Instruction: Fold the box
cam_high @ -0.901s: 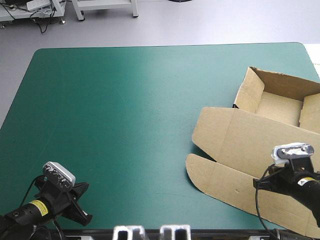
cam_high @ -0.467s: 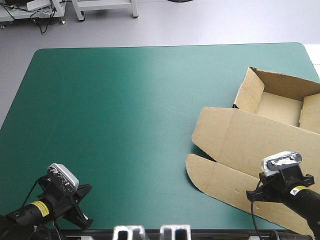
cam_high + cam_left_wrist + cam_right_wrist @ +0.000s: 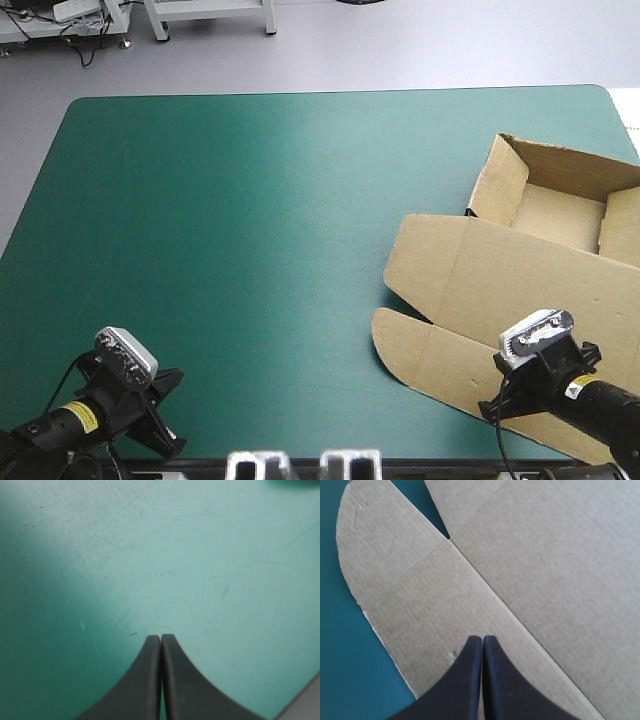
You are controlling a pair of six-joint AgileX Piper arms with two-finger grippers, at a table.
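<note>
We note brown cut-board box (image 3: 500, 270) on right side of teal-green table cover (image 3: 250, 220): tray with raised walls at far right, lid flat toward near edge. Right gripper (image 3: 482, 638), black fingers (image 3: 465, 680) pressed together, holding nothing, over lid's rounded flap. Left gripper (image 3: 160, 636) likewise closed, over bare cover by near left corner.

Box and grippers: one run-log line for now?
box: walls up, lid flat | left gripper: shut, over cover | right gripper: shut, over lid
</note>
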